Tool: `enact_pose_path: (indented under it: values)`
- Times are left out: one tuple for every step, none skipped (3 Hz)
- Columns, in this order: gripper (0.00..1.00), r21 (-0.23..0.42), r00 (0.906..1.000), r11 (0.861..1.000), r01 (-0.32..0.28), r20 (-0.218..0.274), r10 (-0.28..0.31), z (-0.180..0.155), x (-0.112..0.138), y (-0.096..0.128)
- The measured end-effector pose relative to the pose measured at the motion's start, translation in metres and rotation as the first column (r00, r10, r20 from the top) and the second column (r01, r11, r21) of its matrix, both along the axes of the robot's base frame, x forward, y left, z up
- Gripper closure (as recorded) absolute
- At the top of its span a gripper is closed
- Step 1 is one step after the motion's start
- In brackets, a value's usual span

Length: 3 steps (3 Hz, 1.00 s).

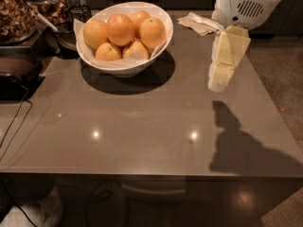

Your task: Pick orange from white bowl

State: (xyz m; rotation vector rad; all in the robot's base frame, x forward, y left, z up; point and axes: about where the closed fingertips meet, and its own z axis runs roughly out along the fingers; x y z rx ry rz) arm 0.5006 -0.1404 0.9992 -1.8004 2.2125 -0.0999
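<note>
The white bowl (119,68) stands at the back left of the grey table, lined with white paper and holding several oranges. A large round orange (120,29) sits on top in the middle of the pile, with others beside and below it. My gripper (218,83) hangs from the white arm (246,4) at the back right. It points down over the table, to the right of the bowl and apart from it. It holds nothing that I can see.
A crumpled paper napkin (199,22) lies behind the gripper. Jars of dried food (16,13) and a dark tray (16,74) crowd the left edge, with a black cable (14,122) trailing down. The table's front edge (151,175) is near.
</note>
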Motion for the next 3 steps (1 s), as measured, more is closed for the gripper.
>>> enact_pose_path:
  values:
    - [0.0, 0.011, 0.9997, 1.0, -0.006, 0.022, 0.006, 0.002, 0.004, 0.005]
    - [0.0, 0.026, 0.9988, 1.0, -0.018, 0.046, 0.016, 0.005, 0.016, 0.013]
    - [0.0, 0.054, 0.9967, 0.996, -0.072, 0.043, 0.07, 0.01, 0.046, 0.036]
